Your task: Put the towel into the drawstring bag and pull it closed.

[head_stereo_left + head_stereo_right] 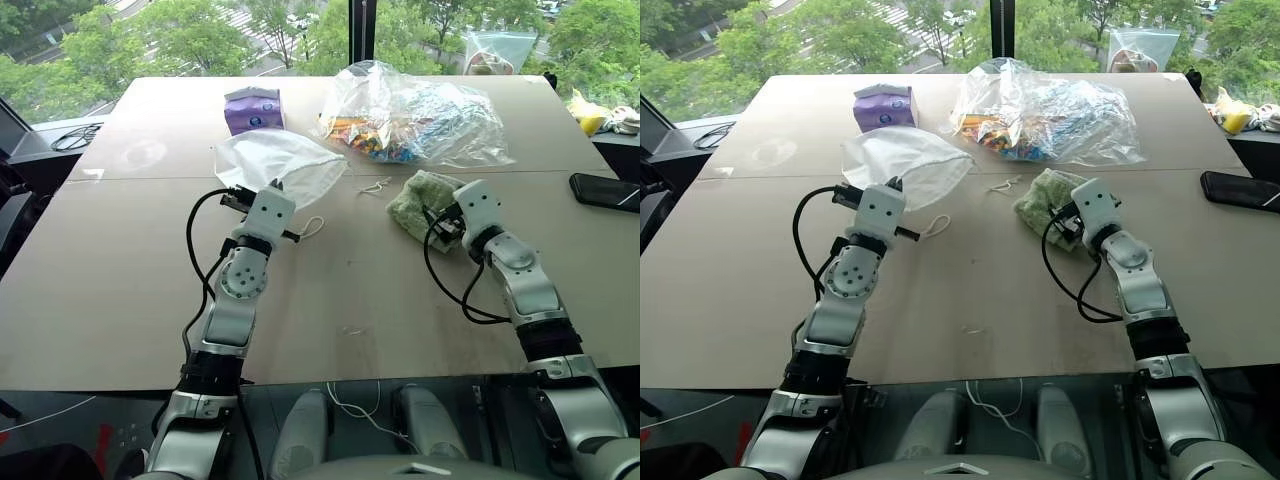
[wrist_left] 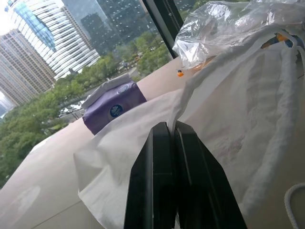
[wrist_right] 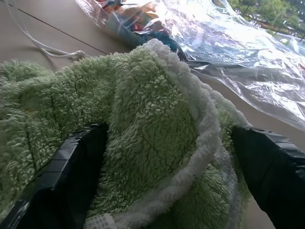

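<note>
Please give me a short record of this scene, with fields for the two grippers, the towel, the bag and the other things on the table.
left gripper: shut on drawstring bag, pinching its edge
right gripper: open, fingers either side of towel
towel: on table, not in bag
other things: purple packet, clear plastic bag, phone

1 towel (image 1: 422, 200), light green. 1 drawstring bag (image 1: 275, 160), white. 1 purple packet (image 1: 252, 108). 1 big clear plastic bag (image 1: 415, 115) w/ colourful bits inside, too many & too jumbled to count. 1 more clear bag (image 1: 497, 50) at the far edge. 1 loose white cord (image 1: 374, 186) btwn the white bag & towel. 1 black phone (image 1: 604, 190) at the right edge. 1 counter (image 1: 120, 280). 2 hands: left hand (image 1: 278, 186), right hand (image 1: 440, 222).
</note>
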Robot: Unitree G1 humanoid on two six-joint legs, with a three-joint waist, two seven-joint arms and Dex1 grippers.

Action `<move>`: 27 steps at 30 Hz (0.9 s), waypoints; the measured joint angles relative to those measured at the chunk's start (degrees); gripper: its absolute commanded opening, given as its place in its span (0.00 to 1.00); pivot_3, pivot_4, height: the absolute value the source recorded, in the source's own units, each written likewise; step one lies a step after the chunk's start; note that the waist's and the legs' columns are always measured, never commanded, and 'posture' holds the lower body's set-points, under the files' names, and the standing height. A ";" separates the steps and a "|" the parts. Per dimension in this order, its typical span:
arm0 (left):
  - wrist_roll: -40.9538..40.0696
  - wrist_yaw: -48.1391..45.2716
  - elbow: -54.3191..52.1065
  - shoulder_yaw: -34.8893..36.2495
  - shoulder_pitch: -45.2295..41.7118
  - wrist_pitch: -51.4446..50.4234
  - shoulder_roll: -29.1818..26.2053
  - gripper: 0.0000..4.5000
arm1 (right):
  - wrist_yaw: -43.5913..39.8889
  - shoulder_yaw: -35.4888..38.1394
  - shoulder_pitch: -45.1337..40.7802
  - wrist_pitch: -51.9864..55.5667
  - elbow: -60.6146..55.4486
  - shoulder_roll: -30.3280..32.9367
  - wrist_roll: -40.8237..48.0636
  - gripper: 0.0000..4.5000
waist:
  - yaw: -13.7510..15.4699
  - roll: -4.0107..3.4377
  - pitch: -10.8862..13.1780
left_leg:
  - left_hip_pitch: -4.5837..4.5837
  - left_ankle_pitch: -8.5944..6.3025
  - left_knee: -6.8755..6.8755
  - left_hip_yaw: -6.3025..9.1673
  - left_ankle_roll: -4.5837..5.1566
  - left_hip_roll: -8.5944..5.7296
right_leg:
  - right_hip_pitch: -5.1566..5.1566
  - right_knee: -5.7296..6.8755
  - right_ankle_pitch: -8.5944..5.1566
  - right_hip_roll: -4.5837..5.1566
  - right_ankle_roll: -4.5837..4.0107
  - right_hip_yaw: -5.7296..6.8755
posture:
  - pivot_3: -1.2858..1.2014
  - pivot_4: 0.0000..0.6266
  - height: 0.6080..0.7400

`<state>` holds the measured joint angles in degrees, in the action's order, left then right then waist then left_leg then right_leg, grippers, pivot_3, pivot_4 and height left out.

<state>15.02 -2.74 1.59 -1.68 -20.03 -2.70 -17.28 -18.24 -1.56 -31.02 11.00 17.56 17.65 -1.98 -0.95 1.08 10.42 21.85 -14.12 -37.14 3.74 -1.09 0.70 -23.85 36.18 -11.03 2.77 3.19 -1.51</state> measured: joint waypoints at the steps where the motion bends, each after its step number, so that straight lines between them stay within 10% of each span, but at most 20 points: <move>1: 0.00 -0.02 -0.04 -0.01 -0.01 -0.10 0.00 0.00 | 0.51 0.03 -0.69 2.00 0.34 -0.34 0.00 1.00 | -0.05 0.00 0.00 | -0.01 0.00 0.00 0.00 0.00 0.00 | 0.00 0.01 0.00 0.00 0.00 0.00 | 0.52 0.24 1.00; 20: -0.02 -0.05 -0.12 0.18 0.00 -0.87 -0.01 0.00 | 8.64 7.75 -13.19 35.49 5.94 -5.62 5.25 1.00 | -0.03 0.36 -0.64 | -0.23 0.02 -0.26 0.06 0.02 -0.01 | 0.20 0.32 -0.13 -0.01 0.19 0.02 | 0.52 0.24 1.00; 27: -0.02 0.02 -0.13 0.58 0.00 -0.97 0.14 0.00 | 7.38 9.04 -13.46 40.59 5.02 -6.86 8.34 0.41 | -0.11 0.67 -1.05 | -0.25 0.02 -0.19 0.10 0.03 0.00 | 0.19 0.30 -0.15 -0.02 0.19 0.05 | 0.52 0.24 1.00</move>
<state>14.99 -2.71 1.46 -1.10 -20.03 -3.66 -17.15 -10.86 7.48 -44.48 51.59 22.58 10.79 6.36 -1.05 1.75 9.36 21.61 -14.10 -37.34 3.84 -1.06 0.70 -23.65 36.48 -11.18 2.75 3.38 -1.47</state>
